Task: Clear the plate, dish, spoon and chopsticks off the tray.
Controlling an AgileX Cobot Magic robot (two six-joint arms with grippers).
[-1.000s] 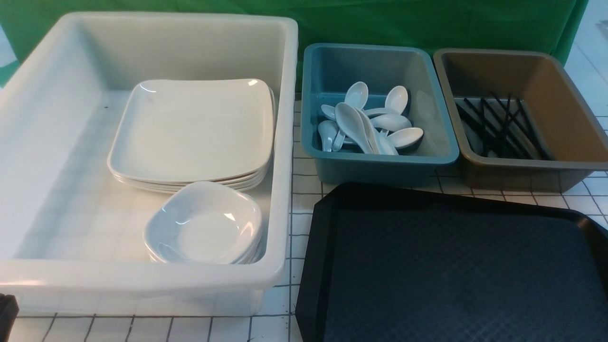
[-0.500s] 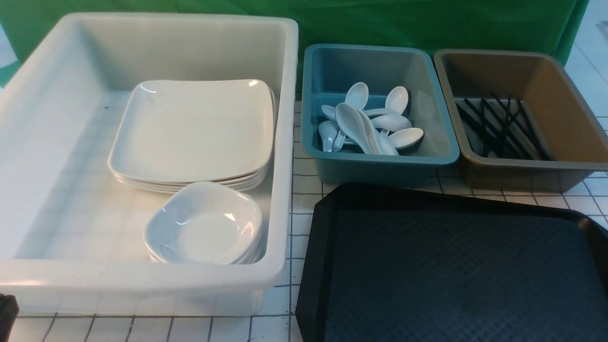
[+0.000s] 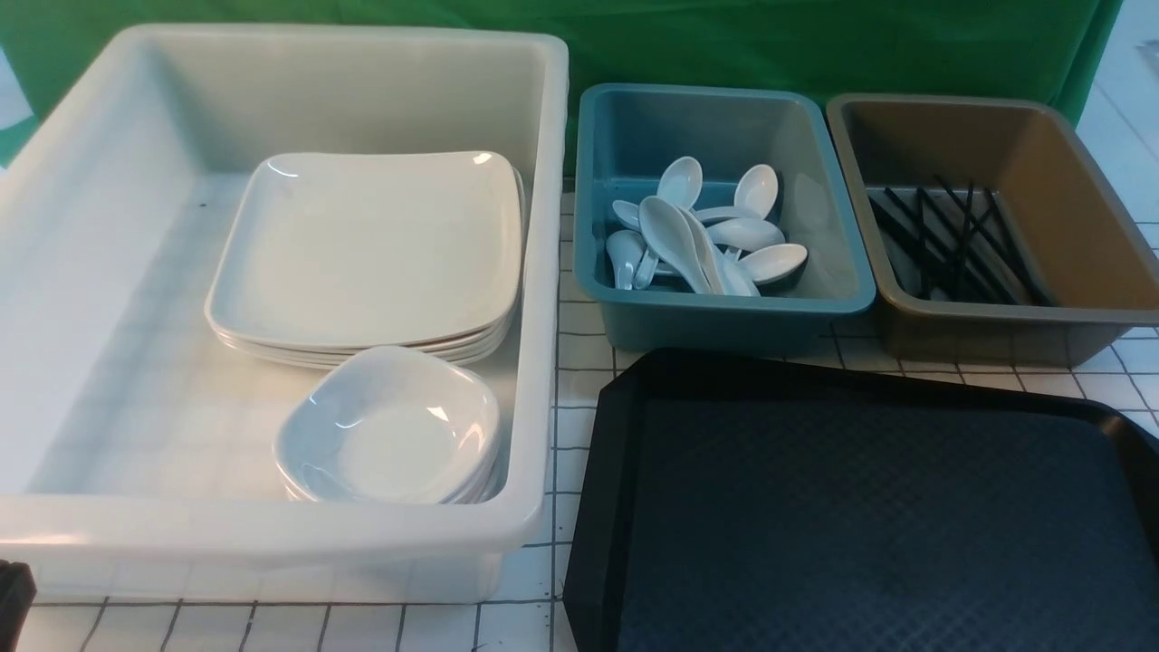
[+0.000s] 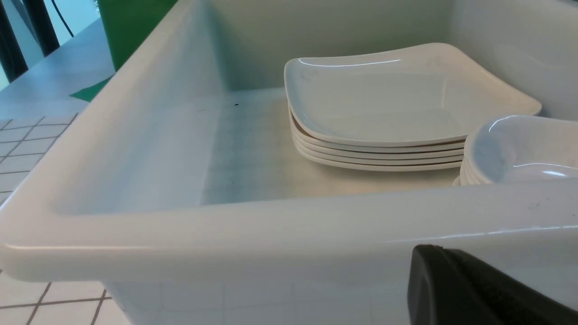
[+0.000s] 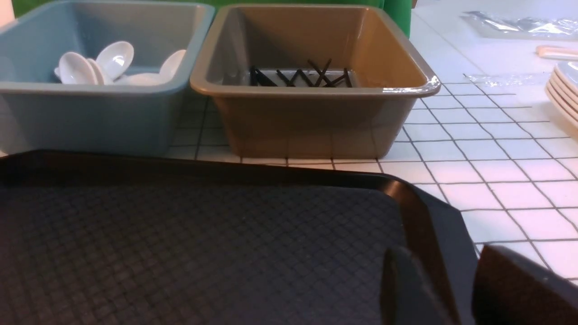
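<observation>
Tray: one black tray [image 3: 869, 507] lies on the worktop in front of the blue bin and the brown bin; nothing is seen on it.
Step in hand: clearing is judged finished, so only the arms' retreat is left.
Right gripper [image 5: 460, 289]: the jaws are set narrowly apart and are empty.
Left gripper [image 4: 474, 289]: the jaws are closed and empty, low beside the white bin's near wall.
Doing it well: the jaws are best kept off the rim as the arm is lifted, so the tray is not dragged.
Bins: three.
Plates [image 3: 371, 244]: five are stacked in the white bin [image 3: 272, 534].
Dishes [image 3: 389, 426]: a stack of about four is set touching the plates.
Spoons [image 3: 706, 231]: at least seven are heaped in the blue bin [image 3: 724, 312].
Chopsticks [image 3: 951, 240]: many are crossed in the brown bin [image 3: 1005, 317]; no exact count can be made.
</observation>
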